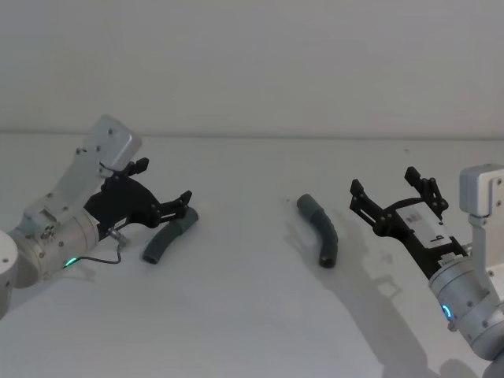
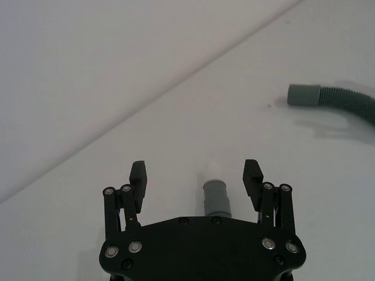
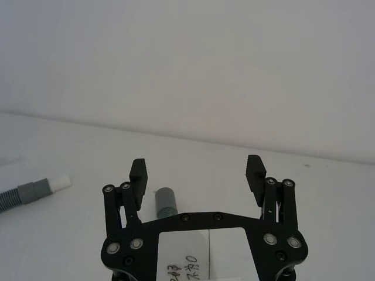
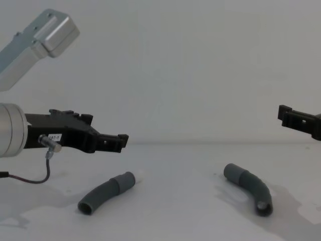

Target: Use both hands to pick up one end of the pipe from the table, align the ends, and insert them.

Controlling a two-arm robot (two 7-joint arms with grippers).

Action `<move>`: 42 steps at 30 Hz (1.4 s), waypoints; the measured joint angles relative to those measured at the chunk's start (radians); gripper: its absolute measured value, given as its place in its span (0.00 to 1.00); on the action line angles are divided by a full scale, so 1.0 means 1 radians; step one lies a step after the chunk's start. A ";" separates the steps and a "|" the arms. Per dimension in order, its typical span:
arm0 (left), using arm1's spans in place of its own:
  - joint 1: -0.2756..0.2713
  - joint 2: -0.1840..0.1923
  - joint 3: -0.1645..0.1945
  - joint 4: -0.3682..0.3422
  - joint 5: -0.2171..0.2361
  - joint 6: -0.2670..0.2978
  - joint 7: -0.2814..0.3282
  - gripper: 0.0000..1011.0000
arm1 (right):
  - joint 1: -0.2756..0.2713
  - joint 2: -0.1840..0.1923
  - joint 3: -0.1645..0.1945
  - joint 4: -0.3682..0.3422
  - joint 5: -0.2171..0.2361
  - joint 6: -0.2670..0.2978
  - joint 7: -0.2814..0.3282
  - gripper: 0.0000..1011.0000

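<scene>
Your left hand (image 1: 164, 181) hangs above the white-tipped piece (image 1: 167, 238), spread open and straddling its cuffed end. The piece lies on the worktop (image 1: 252, 315) with its long axis running out along your reach, so a straight drop should do. Your right hand (image 1: 383, 179), also spread, hovers just right of the plain grey piece (image 1: 320, 227), which sits off-centre in its gap

Noted right gripper (image 3: 197, 175) w/ jaws wide apart over table (image 3: 328, 193). Found grey cuff (image 3: 166, 202) betw. fingers (image 3: 139, 172), nearer one, ungripped. Logged second pipe piece (image 3: 23, 193) w/ white tip (image 3: 60, 183), lying well apart on table.
</scene>
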 joint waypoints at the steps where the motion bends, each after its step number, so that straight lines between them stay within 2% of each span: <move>1: -0.003 0.002 0.001 0.001 0.000 0.004 -0.005 0.99 | 0.000 0.000 0.000 0.000 0.000 0.000 0.000 0.99; 13: -0.046 0.009 0.029 0.028 0.017 0.078 -0.060 0.99 | 0.000 0.000 0.000 0.000 0.000 0.000 0.000 0.99; 25: -0.066 -0.003 0.045 0.055 0.039 0.146 -0.064 0.99 | 0.000 0.000 0.000 0.000 0.000 0.000 0.000 0.99; 42: -0.104 -0.036 0.063 0.121 0.066 0.181 -0.075 0.99 | 0.000 0.000 0.000 0.000 0.000 0.000 0.000 0.99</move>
